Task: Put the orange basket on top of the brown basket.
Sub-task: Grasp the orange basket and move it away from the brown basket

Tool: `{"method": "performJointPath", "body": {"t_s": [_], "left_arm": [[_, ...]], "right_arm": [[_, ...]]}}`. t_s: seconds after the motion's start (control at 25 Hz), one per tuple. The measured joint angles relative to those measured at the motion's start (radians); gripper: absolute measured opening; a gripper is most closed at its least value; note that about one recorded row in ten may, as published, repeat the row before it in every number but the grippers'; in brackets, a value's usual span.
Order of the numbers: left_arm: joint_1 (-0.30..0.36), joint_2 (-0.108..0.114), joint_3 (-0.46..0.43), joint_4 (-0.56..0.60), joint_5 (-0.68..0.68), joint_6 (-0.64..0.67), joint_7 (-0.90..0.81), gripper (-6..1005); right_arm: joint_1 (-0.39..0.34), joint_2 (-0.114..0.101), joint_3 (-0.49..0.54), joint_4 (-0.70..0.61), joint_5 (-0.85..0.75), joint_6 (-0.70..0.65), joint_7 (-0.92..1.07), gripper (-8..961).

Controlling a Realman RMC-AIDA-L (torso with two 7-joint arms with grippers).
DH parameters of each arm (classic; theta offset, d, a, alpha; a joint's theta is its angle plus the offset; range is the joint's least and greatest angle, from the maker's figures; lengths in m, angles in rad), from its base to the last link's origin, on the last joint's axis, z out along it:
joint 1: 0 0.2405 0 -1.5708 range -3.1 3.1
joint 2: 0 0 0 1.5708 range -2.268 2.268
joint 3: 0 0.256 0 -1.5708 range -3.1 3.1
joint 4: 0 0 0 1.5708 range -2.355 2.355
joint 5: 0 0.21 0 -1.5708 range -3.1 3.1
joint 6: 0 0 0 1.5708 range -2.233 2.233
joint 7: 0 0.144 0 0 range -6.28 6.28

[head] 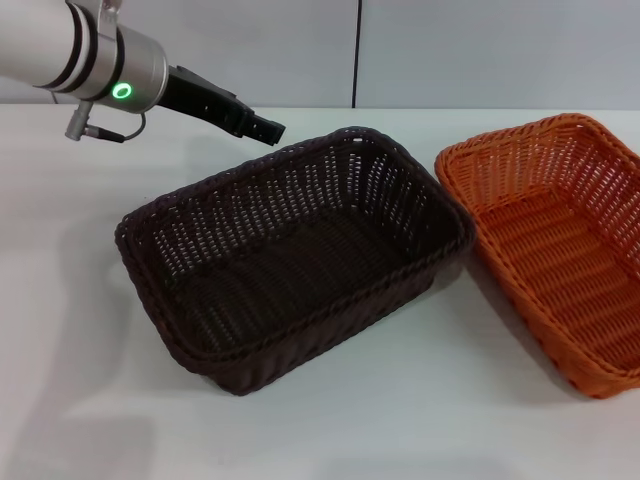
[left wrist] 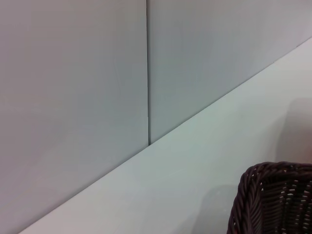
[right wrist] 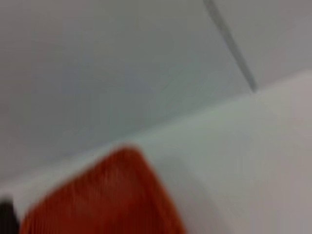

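Observation:
The brown basket [head: 300, 195] stands empty in the middle of the white table. The orange basket [head: 560, 200] stands empty on the table just to its right, with their near corners almost touching. My left gripper [head: 268, 129] hovers above the table behind the brown basket's far left rim, touching neither basket. One corner of the brown basket shows in the left wrist view [left wrist: 275, 200]. The right wrist view shows a blurred corner of the orange basket [right wrist: 107, 195] from close by. My right gripper shows in no view.
A grey wall with a vertical seam [head: 356, 50] stands behind the table. Bare white tabletop [head: 90, 400] lies left of and in front of the baskets. The orange basket reaches the right edge of the head view.

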Motion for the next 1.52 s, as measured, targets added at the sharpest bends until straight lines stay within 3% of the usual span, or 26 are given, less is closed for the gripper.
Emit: {"method": "performJointPath", "body": {"t_s": [0.08,0.2,0.36,0.52,0.8,0.88,1.12,1.36,1.52], "left_arm": [[0.0,-0.001,0.0,0.007,-0.007,0.005,0.012,860],[0.001,-0.001,0.008,0.017,-0.014,0.005,0.017,863],[0.006,0.0,0.006,0.034,-0.015,0.004,0.017,864],[0.009,0.001,0.002,0.043,-0.015,0.001,0.017,862],[0.015,-0.002,0.01,0.049,-0.017,-0.004,0.018,861],[0.018,-0.003,0.011,0.049,-0.017,-0.005,0.018,862],[0.03,-0.003,0.011,0.05,-0.017,-0.005,0.018,862],[0.04,-0.003,0.01,0.052,-0.025,-0.003,0.019,861],[0.043,-0.003,0.009,0.052,-0.027,-0.003,0.019,861]], "right_arm": [[0.047,-0.014,-0.004,-0.029,-0.106,-0.089,0.005,735],[0.094,-0.023,-0.015,-0.029,-0.206,-0.148,0.005,731],[0.106,-0.022,-0.071,-0.012,-0.264,-0.157,0.006,726],[0.102,-0.007,-0.117,0.021,-0.269,-0.139,0.007,720],[0.089,0.063,-0.177,0.061,-0.266,0.017,0.002,711],[0.084,0.066,-0.175,0.055,-0.261,0.032,0.0,708],[0.045,0.058,-0.17,0.052,-0.175,0.059,-0.004,501],[0.016,0.051,-0.089,0.054,-0.055,0.066,-0.037,356],[-0.005,0.035,-0.069,0.084,0.019,0.067,-0.048,260]]}}
